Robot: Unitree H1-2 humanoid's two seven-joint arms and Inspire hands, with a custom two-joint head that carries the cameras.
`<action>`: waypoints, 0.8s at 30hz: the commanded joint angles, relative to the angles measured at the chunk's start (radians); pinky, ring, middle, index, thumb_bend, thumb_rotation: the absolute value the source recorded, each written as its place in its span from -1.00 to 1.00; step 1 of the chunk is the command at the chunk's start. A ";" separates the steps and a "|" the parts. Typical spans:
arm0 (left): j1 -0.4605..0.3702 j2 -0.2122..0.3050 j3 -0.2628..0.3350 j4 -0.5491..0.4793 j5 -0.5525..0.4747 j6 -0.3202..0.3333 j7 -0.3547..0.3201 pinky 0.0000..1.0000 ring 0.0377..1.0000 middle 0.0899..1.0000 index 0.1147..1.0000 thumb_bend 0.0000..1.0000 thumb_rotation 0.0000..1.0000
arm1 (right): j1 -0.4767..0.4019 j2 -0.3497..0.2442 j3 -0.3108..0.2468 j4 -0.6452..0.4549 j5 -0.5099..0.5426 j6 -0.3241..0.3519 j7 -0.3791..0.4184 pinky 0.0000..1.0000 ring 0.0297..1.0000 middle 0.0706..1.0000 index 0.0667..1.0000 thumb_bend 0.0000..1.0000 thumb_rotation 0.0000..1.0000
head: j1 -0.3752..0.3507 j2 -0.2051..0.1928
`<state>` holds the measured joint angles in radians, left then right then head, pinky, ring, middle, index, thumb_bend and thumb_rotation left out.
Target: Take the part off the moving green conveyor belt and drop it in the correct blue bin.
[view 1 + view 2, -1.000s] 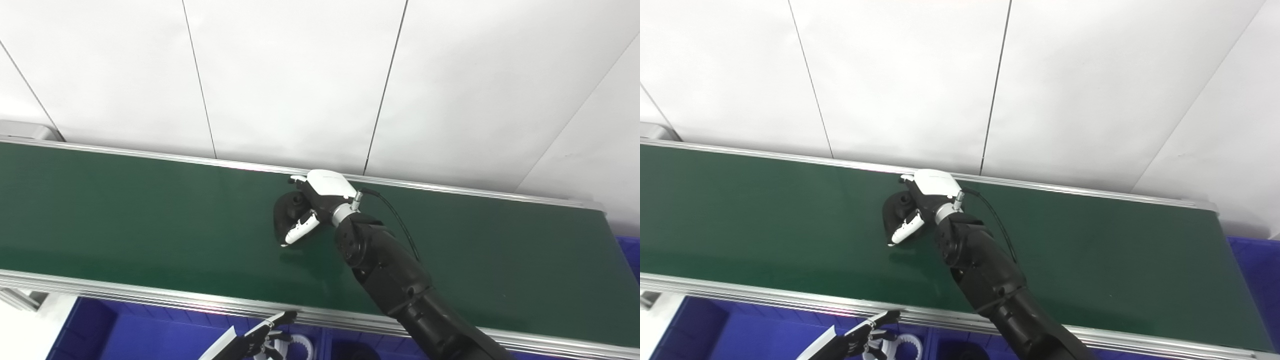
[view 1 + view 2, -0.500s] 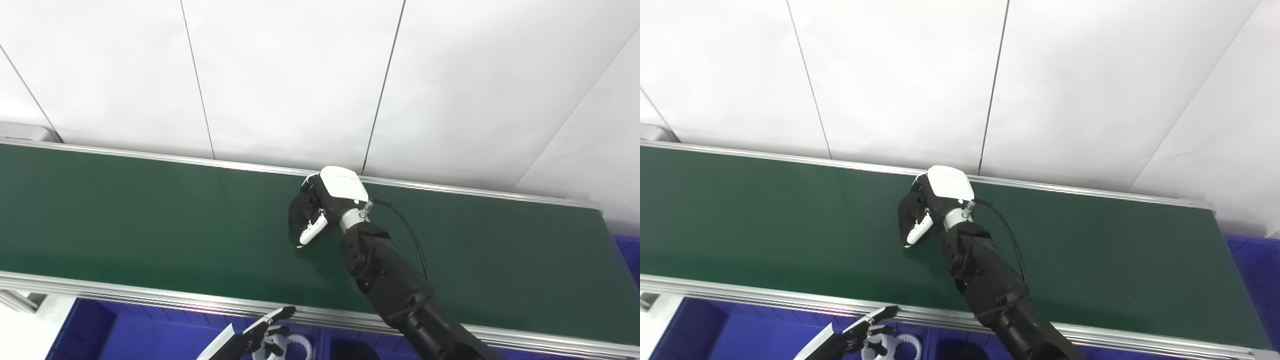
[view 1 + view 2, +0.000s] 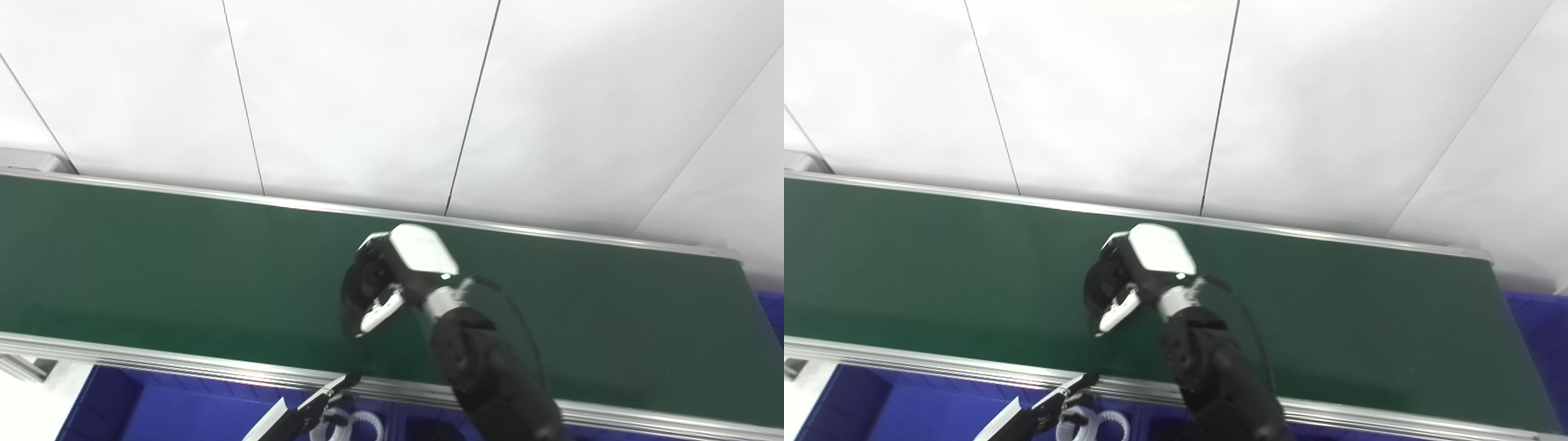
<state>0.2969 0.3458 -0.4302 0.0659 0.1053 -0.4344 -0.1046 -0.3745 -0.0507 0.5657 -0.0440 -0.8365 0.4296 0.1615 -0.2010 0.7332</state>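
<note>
My right hand [image 3: 392, 275] is shut on a black part [image 3: 358, 291] and holds it above the green conveyor belt [image 3: 153, 269], about midway between the belt's front rail and its back rail. The hand also shows in the right eye view [image 3: 1136, 269] with the black part [image 3: 1099, 288] in its fingers. My left hand [image 3: 306, 416] is at the bottom edge, below the belt's front rail, over a blue bin [image 3: 184, 410]. Its fingers are stretched out and hold nothing.
White ring-shaped parts [image 3: 361, 425] lie in the blue bin under the left hand. Another blue bin [image 3: 1537, 331] stands past the belt's right end. A white panelled wall [image 3: 367, 92] rises behind the belt.
My right hand has lifted the black part off the belt and drawn it toward the front rail. The left hand has hardly moved.
</note>
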 commanded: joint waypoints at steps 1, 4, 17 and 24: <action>0.006 0.023 -0.010 -0.043 0.010 -0.036 0.019 0.65 0.83 0.96 0.94 0.80 -0.39 | 0.029 0.014 -0.043 -0.139 -0.020 0.035 0.002 -0.31 -0.17 -0.13 -0.08 0.06 -1.00 | 0.004 0.015; 0.011 0.037 -0.022 -0.061 0.013 -0.036 0.028 0.63 0.82 0.96 0.97 0.77 -0.37 | 0.106 0.019 -0.093 -0.301 -0.061 0.039 0.038 -0.40 -0.27 -0.20 -0.04 0.05 -1.00 | 0.014 0.044; 0.030 0.042 -0.008 -0.144 -0.024 -0.035 -0.007 0.55 0.80 0.98 0.95 0.78 -0.41 | 0.571 -0.042 -0.205 -0.692 -0.056 -0.008 0.132 -0.42 -0.29 -0.23 -0.02 0.04 -1.00 | 0.010 0.202; 0.023 0.021 0.040 -0.183 -0.060 -0.035 -0.051 0.50 0.77 0.91 0.92 0.83 -0.49 | 0.815 -0.070 -0.226 -0.536 0.050 -0.092 0.030 -0.36 -0.24 -0.23 0.00 0.04 -1.00 | 0.005 0.272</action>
<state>0.3257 0.3710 -0.4013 -0.0771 0.0629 -0.4349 -0.1433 0.4371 -0.1234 0.3463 -0.5886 -0.8095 0.3934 0.2380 -0.1948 0.9971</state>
